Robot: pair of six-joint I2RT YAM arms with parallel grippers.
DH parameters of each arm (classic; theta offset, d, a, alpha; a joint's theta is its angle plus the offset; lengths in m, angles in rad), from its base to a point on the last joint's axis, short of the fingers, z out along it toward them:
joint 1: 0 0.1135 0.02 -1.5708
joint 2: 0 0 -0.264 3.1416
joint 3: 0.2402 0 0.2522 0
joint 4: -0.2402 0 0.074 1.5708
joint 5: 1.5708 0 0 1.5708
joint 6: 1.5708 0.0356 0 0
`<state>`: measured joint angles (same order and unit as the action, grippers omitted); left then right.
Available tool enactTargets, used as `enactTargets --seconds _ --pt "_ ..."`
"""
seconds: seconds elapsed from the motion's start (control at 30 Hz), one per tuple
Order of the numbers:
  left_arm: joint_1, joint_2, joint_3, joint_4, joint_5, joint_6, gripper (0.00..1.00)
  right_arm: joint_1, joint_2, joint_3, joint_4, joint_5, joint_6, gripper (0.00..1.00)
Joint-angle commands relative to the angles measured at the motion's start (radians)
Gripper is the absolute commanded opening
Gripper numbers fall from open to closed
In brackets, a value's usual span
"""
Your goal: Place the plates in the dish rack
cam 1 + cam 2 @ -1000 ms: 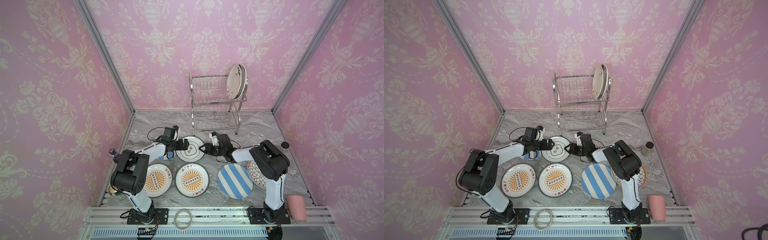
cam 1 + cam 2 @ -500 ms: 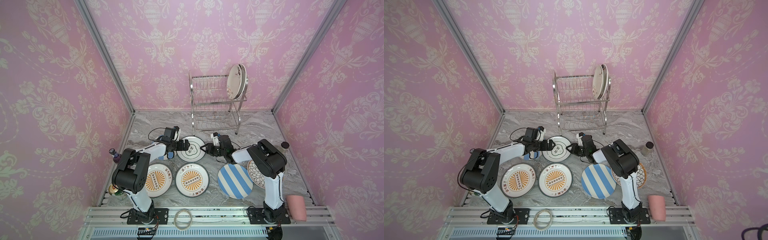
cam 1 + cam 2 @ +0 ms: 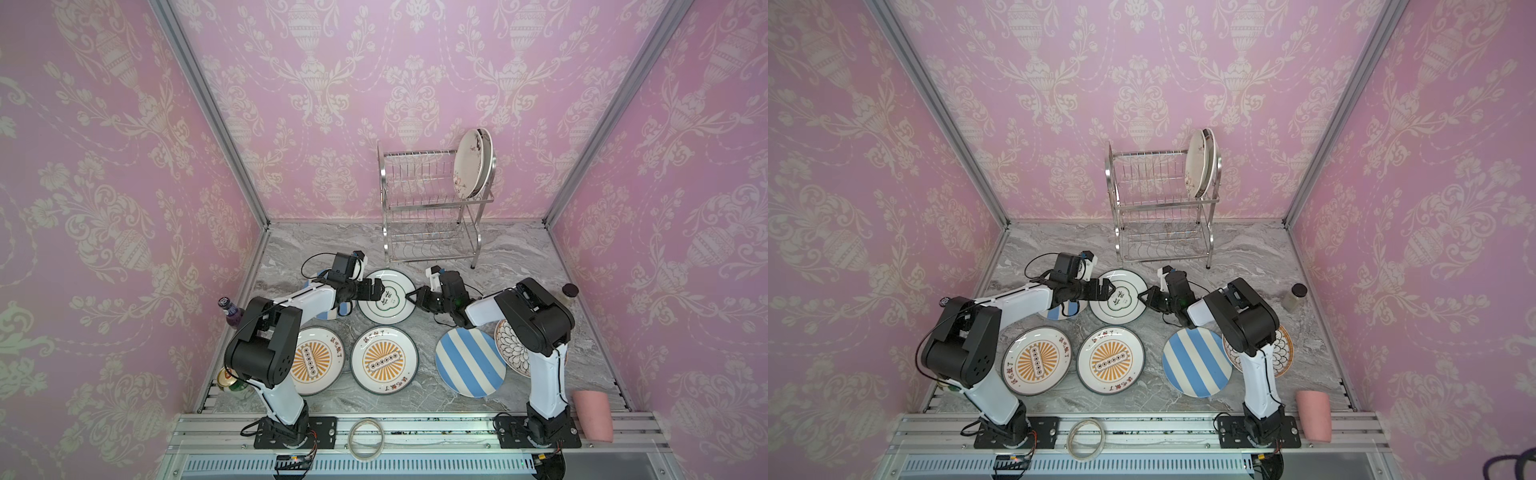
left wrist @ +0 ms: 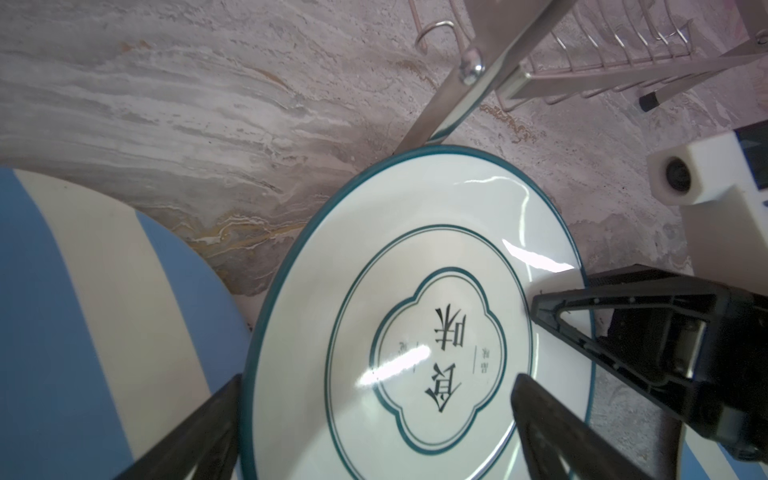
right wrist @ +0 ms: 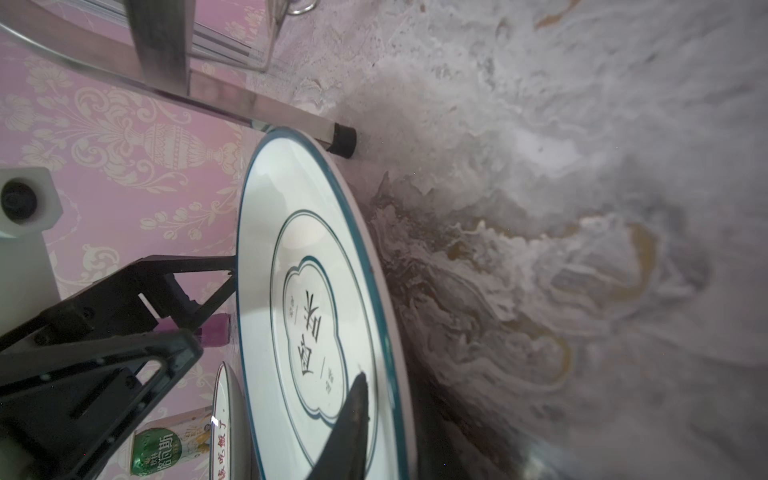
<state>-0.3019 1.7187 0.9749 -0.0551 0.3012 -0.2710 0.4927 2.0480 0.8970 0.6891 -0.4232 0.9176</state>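
Note:
A teal-rimmed plate (image 3: 388, 307) (image 3: 1121, 309) lies on the marble floor in front of the dish rack (image 3: 428, 208) (image 3: 1158, 208). My right gripper (image 3: 411, 296) is shut on its right rim. One finger (image 5: 353, 415) rests on the plate's face and the other is hidden beneath. My left gripper (image 3: 380, 287) (image 4: 374, 382) is open at the plate's left rim, one finger outside the rim and one over the face. Two plates (image 3: 471, 164) stand in the rack's top tier. Two orange sunburst plates (image 3: 384, 359) (image 3: 313, 359), a blue-striped plate (image 3: 469, 361) and a black-patterned plate (image 3: 513, 349) lie flat nearer the front.
Another blue-striped plate (image 4: 83, 332) lies partly under the left arm. A purple bottle (image 3: 228, 309) and a can (image 3: 226, 376) stand by the left wall. A jar (image 3: 569, 291) and a pink cup (image 3: 592, 415) are on the right, a tape ring (image 3: 365, 434) on the front rail.
The right gripper's jaws have closed onto the teal-rimmed plate's right rim. The left gripper stays open at the opposite rim. Both arms have barely shifted.

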Motion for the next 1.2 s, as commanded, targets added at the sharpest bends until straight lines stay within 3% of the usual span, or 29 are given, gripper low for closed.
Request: enactTargets --seconds 0.0,0.43,0.97,1.17 --pt "-0.029 0.002 0.036 -0.019 0.025 0.035 0.99 -0.001 -0.039 -0.028 -0.072 0.030 -0.008 0.14" --pt "-0.034 -0.037 0.073 -0.052 -0.007 0.046 0.99 -0.043 -0.152 -0.141 -0.099 0.072 -0.013 0.00" --pt "-0.034 -0.085 0.137 -0.012 -0.021 0.048 0.99 -0.059 -0.529 -0.186 -0.590 0.237 -0.223 0.00" --pt "-0.032 -0.058 0.178 0.070 -0.051 0.064 0.99 -0.069 -0.645 -0.181 -0.693 0.301 -0.255 0.00"
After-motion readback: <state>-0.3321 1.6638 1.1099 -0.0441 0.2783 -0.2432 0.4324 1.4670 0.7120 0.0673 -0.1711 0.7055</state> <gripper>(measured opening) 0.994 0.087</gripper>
